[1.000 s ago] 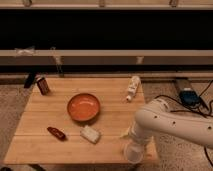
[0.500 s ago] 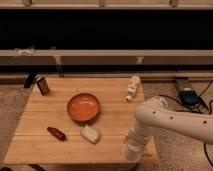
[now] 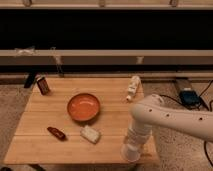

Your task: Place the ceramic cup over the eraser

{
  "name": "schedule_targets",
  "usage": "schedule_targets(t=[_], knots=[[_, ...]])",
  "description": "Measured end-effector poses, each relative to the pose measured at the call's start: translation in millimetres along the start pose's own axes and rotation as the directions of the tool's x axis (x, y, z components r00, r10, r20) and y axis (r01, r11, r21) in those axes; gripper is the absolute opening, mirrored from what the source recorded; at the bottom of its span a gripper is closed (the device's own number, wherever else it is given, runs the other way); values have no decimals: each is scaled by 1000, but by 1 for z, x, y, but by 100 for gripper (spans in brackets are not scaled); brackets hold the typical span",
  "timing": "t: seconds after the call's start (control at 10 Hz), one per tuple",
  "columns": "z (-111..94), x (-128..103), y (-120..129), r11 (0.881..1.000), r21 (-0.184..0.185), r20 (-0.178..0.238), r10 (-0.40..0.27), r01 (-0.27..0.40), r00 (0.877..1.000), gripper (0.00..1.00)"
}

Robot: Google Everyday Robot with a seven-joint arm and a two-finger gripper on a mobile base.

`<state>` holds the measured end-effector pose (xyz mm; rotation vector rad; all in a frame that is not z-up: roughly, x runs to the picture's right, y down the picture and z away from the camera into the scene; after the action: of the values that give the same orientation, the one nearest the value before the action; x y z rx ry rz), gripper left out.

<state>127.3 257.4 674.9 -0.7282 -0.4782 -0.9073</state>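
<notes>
Pincer (image 3: 131, 153) closed at near-right edge of table (image 3: 112, 127) — arm (image 3: 170, 117) hides its hold — eraser (image 3: 43, 85) far-left

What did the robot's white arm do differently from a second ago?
The gripper, low at the front right corner of the wooden table, closed its fingers, apparently on the small white ceramic cup; the arm hardly shifted. The round orange bowl, dark reddish-brown eraser block, slim white bottle, pale flat block and flat red thing stayed put.
</notes>
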Motion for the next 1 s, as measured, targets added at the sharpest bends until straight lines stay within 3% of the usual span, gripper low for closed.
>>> schedule_targets(t=[0.2, 0.5, 0.8, 1.0], knots=[[-30, 4, -22, 999, -9, -46, -42, 42, 998, 0], [-84, 24, -88, 985, -38, -116, -172, 169, 978, 0], [-135, 59, -164, 951, -80, -175, -308, 298, 935, 0], [-172, 85, -218, 920, -104, -211, -392, 378, 895, 0]])
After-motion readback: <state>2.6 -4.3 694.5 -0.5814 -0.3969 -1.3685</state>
